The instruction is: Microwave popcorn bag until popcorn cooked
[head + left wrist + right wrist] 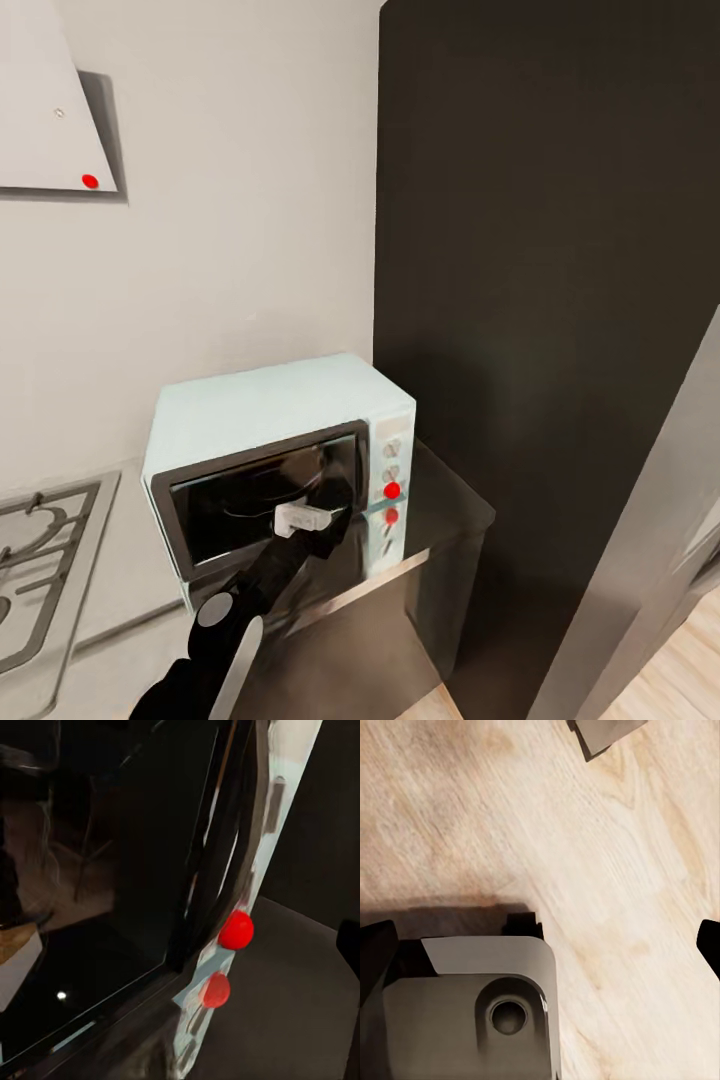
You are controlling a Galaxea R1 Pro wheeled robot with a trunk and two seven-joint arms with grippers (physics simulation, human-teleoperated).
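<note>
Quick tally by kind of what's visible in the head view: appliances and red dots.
Microwave: 1
Gas hob: 1
Hood: 1
Red dots: 3, on the hood, on the microwave's panel, and one just below it, possibly a reflection
Total: 6

One microwave [262,420] before me, one glass door [255,495], two grey knobs [391,450] on its panel, one gas hob [40,560], one white hood [50,100], one of my arms [240,610] reaching in.

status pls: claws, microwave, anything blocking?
Left claw at the microwave door, near its right edge; grip unclear. Right claw hangs over wood floor. Door looks shut. Nothing blocking.
</note>
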